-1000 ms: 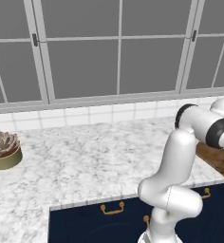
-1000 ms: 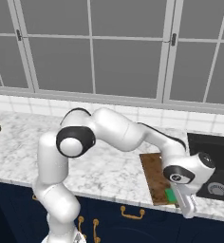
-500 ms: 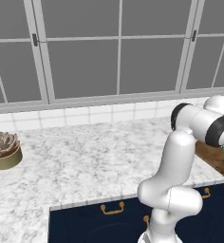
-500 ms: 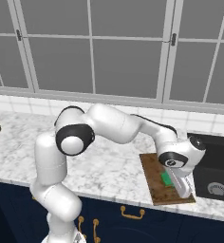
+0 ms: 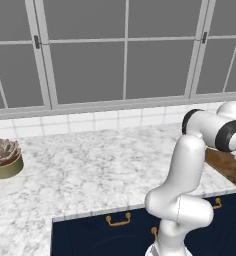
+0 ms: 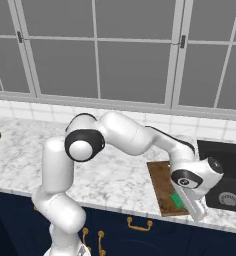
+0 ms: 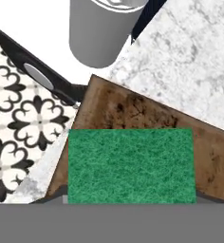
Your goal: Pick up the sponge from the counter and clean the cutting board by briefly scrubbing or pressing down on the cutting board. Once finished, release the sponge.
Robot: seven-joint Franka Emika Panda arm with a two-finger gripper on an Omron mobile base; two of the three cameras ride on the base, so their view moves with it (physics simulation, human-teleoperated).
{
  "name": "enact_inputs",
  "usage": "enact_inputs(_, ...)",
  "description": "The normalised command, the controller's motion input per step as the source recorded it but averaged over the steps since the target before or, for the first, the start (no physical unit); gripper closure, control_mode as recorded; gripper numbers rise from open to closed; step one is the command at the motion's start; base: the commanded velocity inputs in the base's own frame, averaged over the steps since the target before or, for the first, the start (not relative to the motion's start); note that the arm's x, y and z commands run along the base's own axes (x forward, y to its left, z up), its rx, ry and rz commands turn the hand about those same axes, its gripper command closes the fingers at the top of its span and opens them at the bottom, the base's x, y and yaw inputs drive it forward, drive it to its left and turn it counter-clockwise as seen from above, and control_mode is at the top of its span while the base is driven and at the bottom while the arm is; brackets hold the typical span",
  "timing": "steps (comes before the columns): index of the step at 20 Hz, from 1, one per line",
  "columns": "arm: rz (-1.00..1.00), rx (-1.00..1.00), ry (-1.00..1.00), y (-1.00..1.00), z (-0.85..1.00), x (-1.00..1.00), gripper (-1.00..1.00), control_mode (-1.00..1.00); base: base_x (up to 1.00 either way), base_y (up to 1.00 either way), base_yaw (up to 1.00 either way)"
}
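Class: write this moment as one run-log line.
hand: shut on sponge | sponge: over cutting board | counter: board near front edge

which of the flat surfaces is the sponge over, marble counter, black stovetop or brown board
The brown cutting board: the green sponge, held in the gripper, sits over its dark wood grain.

Both base views look forward and down over the counter [image 5: 90,170] from behind the arm, sharing the cutting board [image 6: 165,192], while the hand view looks closely down on the sponge [image 7: 130,166].
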Motion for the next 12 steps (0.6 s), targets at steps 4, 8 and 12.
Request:
enact_inputs(4,0.29,0.11,0.0,-0.19,-0.01,0.74,1.0,-1.0,0.0,0.0,0.0)
enact_inputs(8,0.36,0.08,0.0,0.0,-0.3,0.35,1.0,-1.0,0.0,0.0,0.0)
enact_inputs(12,0.33,0.22,0.0,-0.02,-0.45,0.25,1.0,-1.0,0.0,0.0,0.0)
